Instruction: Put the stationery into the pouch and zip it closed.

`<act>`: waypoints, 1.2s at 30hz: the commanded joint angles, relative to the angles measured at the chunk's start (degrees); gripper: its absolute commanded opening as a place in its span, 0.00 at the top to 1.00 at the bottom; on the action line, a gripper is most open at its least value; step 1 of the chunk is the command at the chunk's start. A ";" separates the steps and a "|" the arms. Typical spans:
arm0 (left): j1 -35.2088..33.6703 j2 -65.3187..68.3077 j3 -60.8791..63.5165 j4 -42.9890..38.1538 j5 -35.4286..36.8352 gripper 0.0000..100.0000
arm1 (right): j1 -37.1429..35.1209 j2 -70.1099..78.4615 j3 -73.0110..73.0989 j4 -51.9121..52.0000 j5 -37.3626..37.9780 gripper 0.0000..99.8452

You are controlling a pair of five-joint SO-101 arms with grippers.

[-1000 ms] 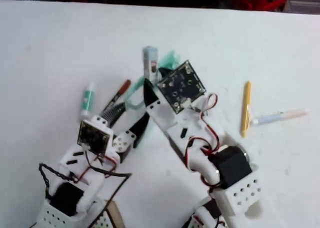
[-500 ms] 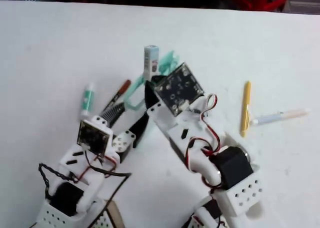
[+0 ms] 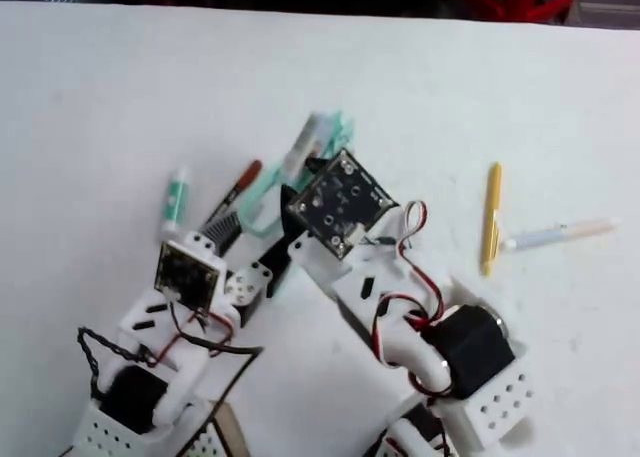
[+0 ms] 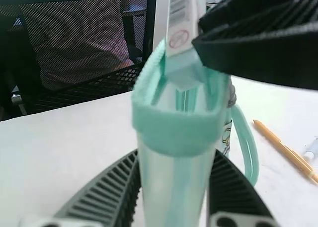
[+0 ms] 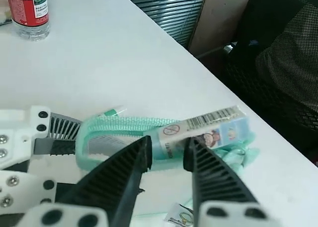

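While the left gripper point(image 4: 175, 160) clamps the mint-green pouch point(image 4: 174, 132) between its ribbed black fingers point(image 4: 107, 197), the right gripper point(image 5: 168, 145) holds a white stationery stick point(image 5: 208, 127) with a barcode label, its two fingers closed on the stick's sides. Seen from the left wrist, the stick's lower end sits at the pouch's open mouth, between the two green rims, and it tilts away from the camera. A looped green strap hangs at the pouch's side.

From overhead, both arms meet near the middle of the white table point(image 3: 100, 97), the pouch lying between them and the stick angled up out of its far end. Other stationery lies loose on the table. A green-and-white marker point(image 3: 175, 199) and a red-capped pen point(image 3: 235, 189) rest just beside the left arm. A yellow pen point(image 3: 491, 217) and a pale pen point(image 3: 560, 234) lie on the right arm's side, touching end to side and well apart from the pouch. Across the table, the right wrist view shows a red-labelled bottle point(image 5: 27, 11) standing.
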 commanded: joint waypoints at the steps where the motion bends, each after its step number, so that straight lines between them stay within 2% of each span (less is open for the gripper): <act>1: -0.57 -0.22 -0.18 -1.23 0.00 0.81 | 3.38 -0.13 -5.19 -0.84 0.18 0.94; 4: -0.57 -0.22 -0.18 -1.23 0.00 0.81 | 8.22 0.92 -6.33 -6.46 -0.18 0.97; 8: -0.57 -0.22 -0.18 -1.23 0.00 0.81 | 13.49 5.85 -6.77 -13.23 -5.80 0.97; 14: -0.57 -0.22 -0.18 -1.23 0.00 0.81 | 14.99 15.96 -7.38 -18.33 -7.47 0.97; 20: -0.57 -0.22 -0.18 -1.23 0.00 0.81 | 14.29 20.35 -13.80 -12.09 -7.56 0.97; 30: -0.57 -0.22 -0.26 -1.32 0.00 0.81 | 5.85 17.89 -24.35 4.88 -7.12 0.97; 36: -0.57 -0.22 -0.26 -1.32 0.18 0.81 | 9.63 12.88 -27.16 5.93 -7.12 0.97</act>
